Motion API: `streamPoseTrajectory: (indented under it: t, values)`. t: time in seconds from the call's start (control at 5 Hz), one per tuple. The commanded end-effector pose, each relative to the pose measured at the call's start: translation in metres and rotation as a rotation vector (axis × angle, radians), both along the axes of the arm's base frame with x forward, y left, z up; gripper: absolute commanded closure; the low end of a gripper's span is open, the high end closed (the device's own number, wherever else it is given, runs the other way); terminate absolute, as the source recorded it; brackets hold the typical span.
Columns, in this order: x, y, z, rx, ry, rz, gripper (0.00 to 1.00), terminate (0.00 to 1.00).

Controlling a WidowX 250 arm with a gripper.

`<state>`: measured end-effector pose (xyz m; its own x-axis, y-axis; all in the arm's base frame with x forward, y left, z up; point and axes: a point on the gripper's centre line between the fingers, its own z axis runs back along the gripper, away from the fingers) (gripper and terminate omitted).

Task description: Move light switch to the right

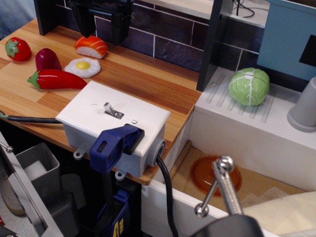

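The light switch (110,109) is a small silver toggle lever on a little metal plate, set in the top of a white plastic box (143,123) at the front edge of the wooden counter. The lever leans toward the upper left. My gripper (101,24) hangs at the top of the view, well behind the box and just above a salmon sushi piece (91,46). Its two black fingers (83,19) stand apart, open and empty.
A blue clamp handle (112,146) pins the box's front edge, and a black cable (168,192) leaves its right side. A red pepper (57,79), fried egg (83,66), purple vegetable (47,59) and tomato (18,49) lie to the left. A cabbage (249,86), sink, orange plate (205,175) and faucet (224,187) are to the right.
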<state>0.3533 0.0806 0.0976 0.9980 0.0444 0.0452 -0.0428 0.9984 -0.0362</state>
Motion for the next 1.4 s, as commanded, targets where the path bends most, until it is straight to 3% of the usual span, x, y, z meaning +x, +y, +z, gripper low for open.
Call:
streamPoseTrajectory:
  t: [0.0, 0.6, 1.0, 1.2]
  values:
    - [0.000, 0.000, 0.000, 0.000, 0.000, 0.000, 0.00, 0.00]
    - [-0.054, -0.019, 0.004, -0.076, -0.063, -0.098, 0.00, 0.00]
    - [-0.080, -0.037, 0.002, -0.102, -0.049, -0.072, 0.00, 0.00]
    - [-0.091, -0.047, -0.003, -0.114, -0.014, -0.080, 0.00, 0.00]
